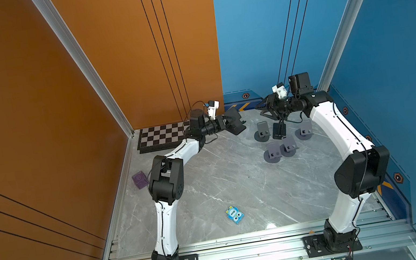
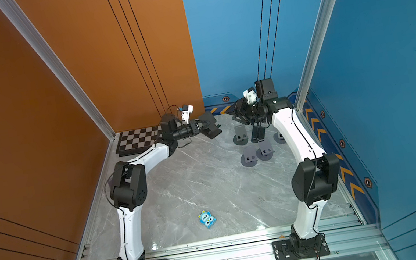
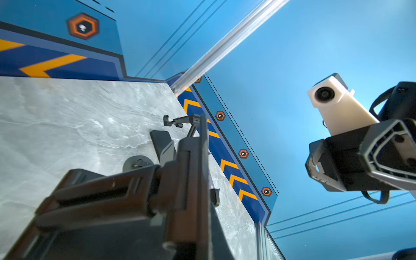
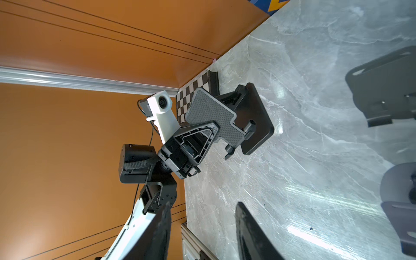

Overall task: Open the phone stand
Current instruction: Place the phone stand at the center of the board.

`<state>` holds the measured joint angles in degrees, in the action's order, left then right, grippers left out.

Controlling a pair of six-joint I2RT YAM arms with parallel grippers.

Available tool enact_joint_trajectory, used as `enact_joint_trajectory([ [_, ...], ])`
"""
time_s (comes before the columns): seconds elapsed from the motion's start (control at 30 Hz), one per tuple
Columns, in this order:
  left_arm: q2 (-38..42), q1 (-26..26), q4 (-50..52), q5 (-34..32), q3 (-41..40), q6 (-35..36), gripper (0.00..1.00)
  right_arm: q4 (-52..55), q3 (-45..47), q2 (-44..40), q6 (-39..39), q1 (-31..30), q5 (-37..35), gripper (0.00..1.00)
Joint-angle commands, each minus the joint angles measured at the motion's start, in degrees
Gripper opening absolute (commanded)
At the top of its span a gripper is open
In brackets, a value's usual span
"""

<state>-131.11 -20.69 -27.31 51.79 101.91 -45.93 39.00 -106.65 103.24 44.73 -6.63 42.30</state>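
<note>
In both top views we see the left gripper (image 1: 229, 121) raised over the far middle of the grey marble table (image 1: 224, 184). Its jaws are clamped on a black hinged-plate phone stand (image 1: 239, 127), which hangs tilted, clear of the surface. The right gripper (image 1: 261, 109) is up near the far right corner, its jaws parted with nothing between them. Below it a second black stand (image 1: 279, 129) sits on the marble among four grey plastic stands with round bases (image 1: 272, 153). A black-and-white chessboard (image 1: 163, 137) lies in the far left corner, a purple cube (image 1: 139, 179) by the left edge, and a small blue cartoon card (image 1: 234, 215) near the front.

From the left wrist, the held stand fills the lower part as a dark, blurred mass, and we cannot make out the fingers on it.

From the right wrist, we see the left gripper pinching the edge of the stand's grey textured plate, with the black base plate standing off from it on a hinged arm. The right gripper's own two dark fingers (image 4: 247, 227) are spread wide, with only marble, a strip of orange wall and the table's edge frame showing between them.
</note>
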Motion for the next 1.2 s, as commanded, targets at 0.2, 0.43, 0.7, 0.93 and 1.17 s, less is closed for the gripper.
enact_joint_trajectory([
  [0.2, -14.9, -2.3, 2.4, 14.5, 20.6, -1.9, 0.00, 8.5, 0.8, -6.3, -6.0, 2.1, -8.7, 0.89],
  [0.43, -20.2, -1.1, 3.8, 18.0, 24.8, -2.4, 0.00, 9.6, 3.2, -8.7, -6.0, 3.3, -9.5, 0.96],
  [0.7, -22.0, -1.1, 6.7, 18.6, 23.7, -1.1, 0.00, 9.6, 3.4, -8.2, -5.7, 3.5, -9.0, 0.97],
  [0.93, -23.4, -1.6, 9.0, 17.3, 21.8, 0.9, 0.07, 9.5, 3.4, -8.0, -5.8, 3.5, -8.8, 0.97],
  [1.17, -22.8, -2.0, 21.4, 14.7, 22.2, 11.4, 0.38, 9.5, 2.8, -7.4, -5.8, 3.7, -8.6, 0.97],
])
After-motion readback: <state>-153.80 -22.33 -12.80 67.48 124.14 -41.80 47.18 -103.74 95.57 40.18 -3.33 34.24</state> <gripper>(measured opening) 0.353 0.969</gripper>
